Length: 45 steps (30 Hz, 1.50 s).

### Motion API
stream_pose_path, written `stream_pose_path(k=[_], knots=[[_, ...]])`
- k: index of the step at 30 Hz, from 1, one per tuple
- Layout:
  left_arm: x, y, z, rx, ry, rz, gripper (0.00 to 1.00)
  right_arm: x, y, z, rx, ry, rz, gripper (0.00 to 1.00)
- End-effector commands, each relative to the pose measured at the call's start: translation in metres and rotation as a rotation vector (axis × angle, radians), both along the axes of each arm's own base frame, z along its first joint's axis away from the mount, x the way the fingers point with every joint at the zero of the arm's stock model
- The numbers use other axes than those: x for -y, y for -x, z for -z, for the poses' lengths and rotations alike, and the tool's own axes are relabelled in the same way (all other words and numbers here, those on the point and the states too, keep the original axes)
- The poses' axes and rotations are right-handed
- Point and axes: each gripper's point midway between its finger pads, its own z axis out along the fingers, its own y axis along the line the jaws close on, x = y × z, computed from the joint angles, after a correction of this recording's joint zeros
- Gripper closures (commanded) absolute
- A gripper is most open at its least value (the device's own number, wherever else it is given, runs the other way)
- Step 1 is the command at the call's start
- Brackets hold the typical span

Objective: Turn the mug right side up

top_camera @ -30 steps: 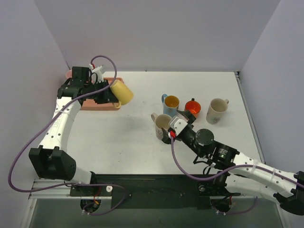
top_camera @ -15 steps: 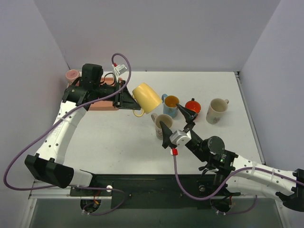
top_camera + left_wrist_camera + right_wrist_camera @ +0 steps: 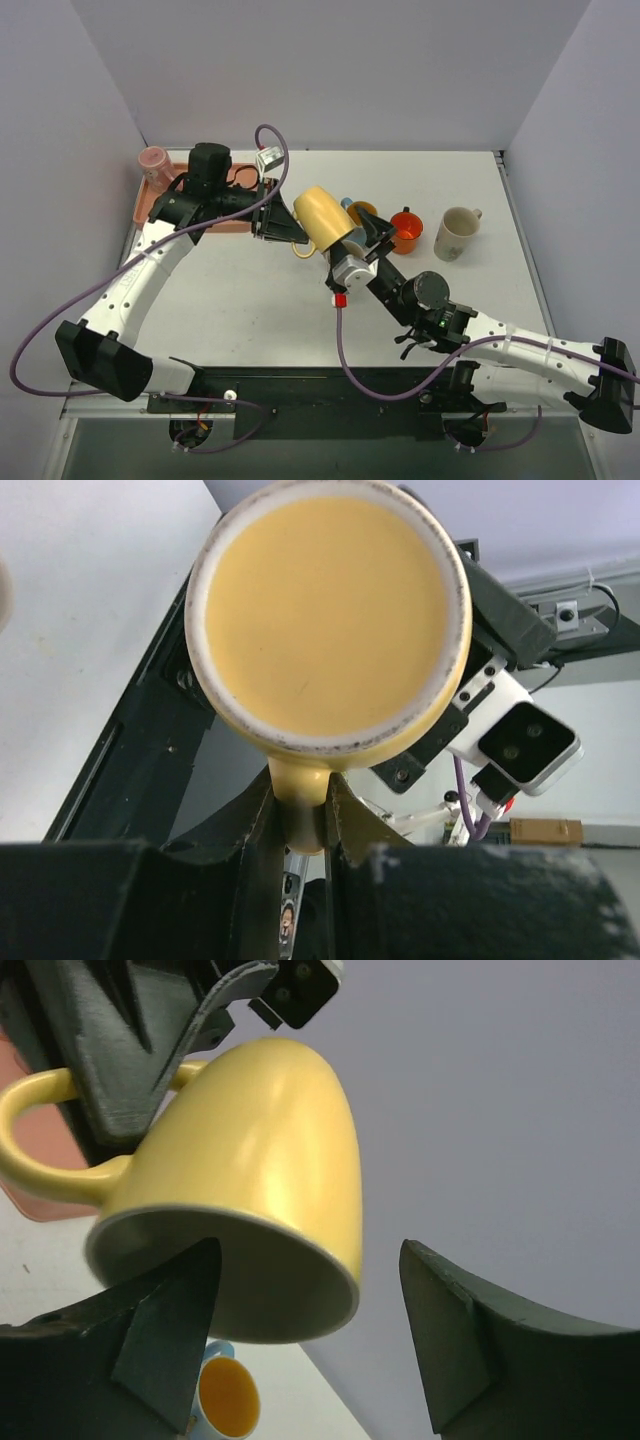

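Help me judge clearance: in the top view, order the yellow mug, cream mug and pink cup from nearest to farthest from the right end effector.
1. The yellow mug, right beside the right end effector, on its tray side.
2. The cream mug, standing on the table on the other side.
3. The pink cup, far off at the back-left corner.

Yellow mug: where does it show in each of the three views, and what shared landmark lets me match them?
Top external: yellow mug at centre, held between the two arms.
Left wrist: fills the upper middle, base toward the camera.
Right wrist: left of centre, open mouth tilted downward.
Shared landmark: its handle, pinched in the left gripper, shows in all three.
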Motion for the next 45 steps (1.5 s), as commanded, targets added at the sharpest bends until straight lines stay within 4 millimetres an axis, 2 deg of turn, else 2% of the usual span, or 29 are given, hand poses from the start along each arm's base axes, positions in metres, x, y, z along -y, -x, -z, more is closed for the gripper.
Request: stream_pose_path(k=[1,5,6,9,10,11,12,13,14,15,16,17,18,19,20,21,22,23,26,27,28,29,30,31,32,33,37,41,45], knots=[[0.002,0.021,-0.023,0.074,0.112,0.121,1.00,0.020,-0.013,-0.053,0.042,-0.173,0.060,0.39],[0.006,0.020,-0.020,0.024,0.158,0.151,1.00,0.027,-0.026,-0.049,0.003,-0.181,0.062,0.64],[0.006,0.020,-0.018,0.002,0.156,0.151,1.00,0.026,-0.027,-0.046,-0.012,-0.171,0.058,0.76],[0.007,0.017,-0.016,-0.001,0.155,0.148,1.00,0.028,-0.029,-0.040,-0.039,-0.153,0.062,0.99],[0.008,0.017,-0.017,-0.004,0.157,0.147,1.00,0.029,-0.029,-0.038,-0.060,-0.163,0.060,1.00],[0.008,0.014,-0.018,0.004,0.161,0.144,0.95,0.031,-0.029,-0.036,-0.077,-0.168,0.065,1.00],[0.007,0.011,-0.019,0.003,0.160,0.131,0.81,0.032,-0.028,-0.033,-0.112,-0.181,0.064,1.00],[0.005,0.005,-0.019,0.005,0.157,0.107,0.45,0.038,-0.030,-0.031,-0.139,-0.198,0.093,1.00],[0.004,-0.002,-0.019,0.025,0.154,0.075,0.26,0.040,-0.029,-0.032,-0.193,-0.243,0.091,1.00],[0.000,-0.012,-0.015,0.006,0.134,0.028,0.19,0.049,-0.032,-0.034,-0.225,-0.289,0.131,1.00],[-0.003,-0.020,-0.016,0.048,0.127,0.005,0.19,0.053,-0.032,-0.033,-0.280,-0.316,0.143,1.00],[-0.010,-0.035,-0.003,0.043,0.083,-0.060,0.18,0.061,-0.035,-0.033,-0.310,-0.344,0.181,1.00],[-0.014,-0.043,-0.003,0.071,0.059,-0.088,0.18,0.064,-0.035,-0.028,-0.367,-0.361,0.197,1.00],[-0.023,-0.058,0.018,0.062,-0.021,-0.153,0.17,0.069,-0.036,-0.029,-0.386,-0.377,0.218,1.00],[-0.028,-0.066,0.013,0.112,-0.052,-0.187,0.17,0.074,-0.036,-0.023,-0.426,-0.393,0.250,1.00],[-0.039,-0.080,0.035,0.126,-0.165,-0.247,0.15,0.081,-0.035,-0.023,-0.448,-0.394,0.277,1.00],[-0.044,-0.086,0.031,0.175,-0.202,-0.272,0.14,0.089,-0.035,-0.020,-0.484,-0.444,0.317,1.00],[-0.057,-0.099,0.045,0.223,-0.313,-0.332,0.14,0.097,-0.034,-0.021,-0.511,-0.447,0.351,1.00],[-0.089,-0.127,0.051,0.379,-0.482,-0.483,0.13,0.137,-0.031,-0.013,-0.627,-0.565,0.512,1.00],[-0.108,-0.140,0.054,0.454,-0.570,-0.565,0.12,0.146,-0.027,-0.005,-0.687,-0.602,0.553,1.00],[-0.116,-0.149,0.048,0.522,-0.595,-0.613,0.12,0.160,-0.027,0.000,-0.701,-0.637,0.609,1.00],[-0.135,-0.156,0.052,0.578,-0.682,-0.682,0.12,0.170,-0.023,0.015,-0.756,-0.680,0.657,1.00],[-0.143,-0.163,0.046,0.632,-0.703,-0.727,0.11,0.183,-0.023,0.022,-0.779,-0.725,0.698,1.00],[-0.161,-0.167,0.048,0.670,-0.782,-0.786,0.11,0.190,-0.019,0.043,-0.840,-0.744,0.745,1.00],[-0.168,-0.173,0.048,0.693,-0.810,-0.812,0.11,0.201,-0.019,0.054,-0.870,-0.776,0.788,1.00],[-0.180,-0.177,0.052,0.708,-0.874,-0.842,0.11,0.206,-0.014,0.076,-0.936,-0.786,0.839,1.00],[-0.202,-0.188,0.068,0.709,-0.969,-0.894,0.10,0.232,-0.003,0.145,-1.137,-0.808,1.038,1.00],[-0.213,-0.198,0.081,0.706,-1.011,-0.917,0.09,0.219,-0.001,0.198,-1.333,-0.807,1.066,1.00],[-0.236,-0.211,0.098,0.653,-1.063,-0.955,0.09,0.201,-0.010,0.229,-1.454,-0.802,1.068,1.00]])
